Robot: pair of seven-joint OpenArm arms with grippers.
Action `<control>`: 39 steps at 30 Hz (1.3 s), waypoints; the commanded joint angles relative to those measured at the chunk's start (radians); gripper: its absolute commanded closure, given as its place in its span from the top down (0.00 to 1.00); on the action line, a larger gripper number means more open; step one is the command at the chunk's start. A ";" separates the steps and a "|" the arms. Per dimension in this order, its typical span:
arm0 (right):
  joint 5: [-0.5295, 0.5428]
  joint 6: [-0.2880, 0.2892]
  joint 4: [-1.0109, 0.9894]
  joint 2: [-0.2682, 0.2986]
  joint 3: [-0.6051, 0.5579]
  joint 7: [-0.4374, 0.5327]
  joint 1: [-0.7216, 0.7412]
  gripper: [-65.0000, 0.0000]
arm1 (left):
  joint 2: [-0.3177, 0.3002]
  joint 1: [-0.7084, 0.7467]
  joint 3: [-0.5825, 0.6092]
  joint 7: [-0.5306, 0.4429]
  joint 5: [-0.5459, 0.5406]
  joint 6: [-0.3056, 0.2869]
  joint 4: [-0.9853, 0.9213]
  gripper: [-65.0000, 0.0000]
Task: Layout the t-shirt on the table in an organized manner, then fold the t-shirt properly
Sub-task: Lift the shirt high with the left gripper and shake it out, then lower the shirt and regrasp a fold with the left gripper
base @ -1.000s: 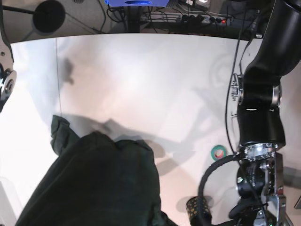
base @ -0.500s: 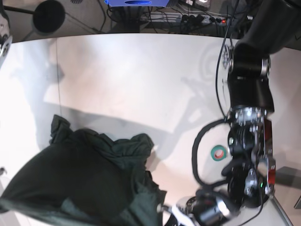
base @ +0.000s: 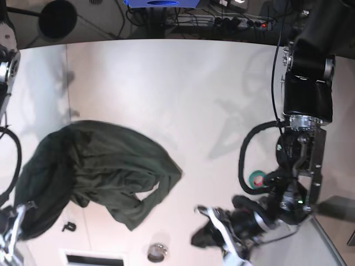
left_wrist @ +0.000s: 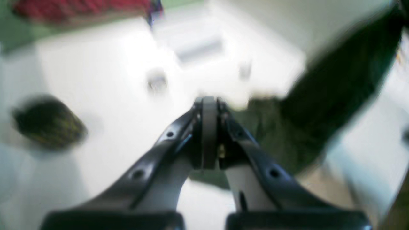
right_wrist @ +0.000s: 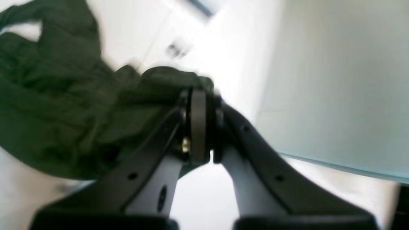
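T-shirt (base: 94, 166) dropped lower, spread wider on table (base: 166, 83).

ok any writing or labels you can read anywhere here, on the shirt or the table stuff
No text can be read in any view.
t-shirt: plain dark green, no print or label showing.
roll of green tape: no lettering visible.
dark yellow-flecked object in the left wrist view: too blurred to tell.
table: no marks but a thin seam.

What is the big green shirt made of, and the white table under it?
The big dark green short-sleeved t-shirt looks like soft matte cloth, probably cotton: it slumps into rumpled folds and wrinkles. The large white table looks hard and smooth, perhaps laminate or painted board: it shows soft glare and clear shadows.
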 commanded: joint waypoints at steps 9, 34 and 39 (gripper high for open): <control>0.003 -0.063 -0.131 0.006 0.006 0.158 -0.025 0.00 | -0.018 0.023 0.156 -0.174 0.068 -0.002 -0.114 0.00; 0.003 -0.063 -0.136 0.021 0.013 0.162 -0.143 0.00 | 0.406 -0.113 0.601 -0.469 0.596 -0.001 -0.723 0.87; 0.003 -0.063 -0.131 0.020 0.013 0.155 -0.145 0.00 | 0.406 -0.199 0.699 -0.472 0.594 -0.002 -0.850 0.87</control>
